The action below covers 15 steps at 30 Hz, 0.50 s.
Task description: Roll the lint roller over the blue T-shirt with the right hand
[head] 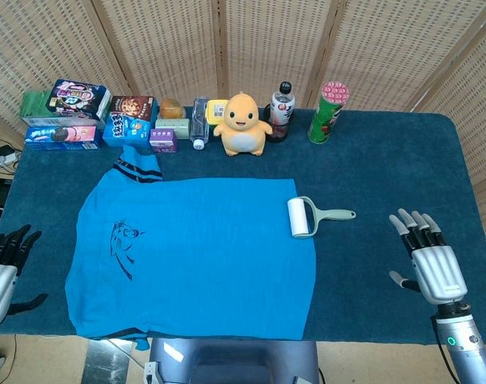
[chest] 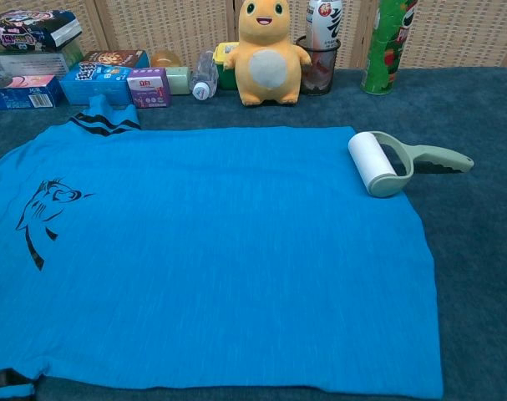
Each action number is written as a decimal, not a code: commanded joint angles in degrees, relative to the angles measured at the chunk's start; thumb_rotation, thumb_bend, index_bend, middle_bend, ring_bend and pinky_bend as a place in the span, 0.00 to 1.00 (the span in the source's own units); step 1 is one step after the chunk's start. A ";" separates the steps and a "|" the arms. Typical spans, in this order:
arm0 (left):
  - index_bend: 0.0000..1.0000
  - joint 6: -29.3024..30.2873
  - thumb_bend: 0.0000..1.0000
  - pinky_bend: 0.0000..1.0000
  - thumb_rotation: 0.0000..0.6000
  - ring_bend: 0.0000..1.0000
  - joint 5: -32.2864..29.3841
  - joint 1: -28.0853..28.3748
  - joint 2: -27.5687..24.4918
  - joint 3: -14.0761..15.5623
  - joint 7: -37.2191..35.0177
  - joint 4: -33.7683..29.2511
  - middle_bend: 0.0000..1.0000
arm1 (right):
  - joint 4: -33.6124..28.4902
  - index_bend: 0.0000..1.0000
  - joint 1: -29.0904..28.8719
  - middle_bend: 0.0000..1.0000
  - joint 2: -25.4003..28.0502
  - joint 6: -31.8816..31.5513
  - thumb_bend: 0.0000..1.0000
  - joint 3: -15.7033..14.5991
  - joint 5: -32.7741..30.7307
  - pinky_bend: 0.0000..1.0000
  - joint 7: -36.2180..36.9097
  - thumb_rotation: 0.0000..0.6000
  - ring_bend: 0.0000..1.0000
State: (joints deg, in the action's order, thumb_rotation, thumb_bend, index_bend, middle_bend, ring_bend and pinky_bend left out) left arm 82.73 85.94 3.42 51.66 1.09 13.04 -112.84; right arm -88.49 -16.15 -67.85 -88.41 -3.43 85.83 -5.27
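The blue T-shirt [head: 198, 252] [chest: 211, 251] lies flat across the dark blue table, with a black drawing near its left side. The lint roller [head: 299, 217] [chest: 375, 163] rests at the shirt's right edge, its white roll on the hem and its pale green handle [head: 337, 214] [chest: 441, 159] pointing right. My right hand [head: 429, 260] hovers open over the table, right of the roller and apart from it. My left hand [head: 4, 260] is at the table's left edge, fingers spread, holding nothing. Neither hand shows in the chest view.
Along the back edge stand snack boxes [head: 66, 112], a small bottle [head: 198, 122], an orange plush toy [head: 243, 124] [chest: 268, 52], a drink bottle in a cup [head: 281, 110] and a green chip can [head: 327, 112] [chest: 389, 46]. A wicker screen closes off the back.
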 commanded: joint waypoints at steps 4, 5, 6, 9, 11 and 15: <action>0.00 0.33 0.09 0.01 1.00 0.00 -0.19 -0.25 -0.46 0.02 0.08 -0.48 0.00 | 0.84 0.08 0.07 0.07 -0.73 1.66 0.00 0.83 0.67 0.03 0.01 1.00 0.00; 0.00 0.44 0.09 0.01 1.00 0.00 -0.14 -0.34 -0.55 0.06 0.04 -0.57 0.00 | 1.16 0.09 0.03 0.07 -1.01 1.85 0.00 1.01 0.92 0.03 0.25 1.00 0.00; 0.00 0.52 0.10 0.01 1.00 0.00 -0.11 -0.40 -0.62 0.10 -0.01 -0.62 0.00 | 1.39 0.10 -0.01 0.08 -1.22 2.00 0.00 1.13 1.10 0.03 0.50 1.00 0.00; 0.00 0.96 0.10 0.01 1.00 0.00 -0.01 -0.68 -0.76 0.13 -0.50 -0.68 0.00 | 1.88 0.12 -0.63 0.10 -1.97 3.11 0.00 1.75 1.81 0.05 2.46 1.00 0.02; 0.00 1.02 0.10 0.01 1.00 0.00 0.62 -0.70 -0.94 0.28 -1.29 -0.73 0.00 | 2.31 0.13 -2.22 0.11 -2.22 5.53 0.00 2.97 1.63 0.07 4.82 1.00 0.03; 0.00 1.00 0.11 0.01 1.00 0.00 1.99 -0.77 -1.17 0.77 -2.00 -0.83 0.00 | 3.34 0.13 -8.29 0.11 -2.30 15.97 0.00 6.27 -1.65 0.10 6.23 1.00 0.03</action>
State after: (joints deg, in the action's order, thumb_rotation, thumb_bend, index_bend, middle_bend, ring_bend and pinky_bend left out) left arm 83.72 87.85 2.68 50.53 1.79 11.10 -113.65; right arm -86.04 -20.25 -69.90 -79.14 0.35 86.32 -0.28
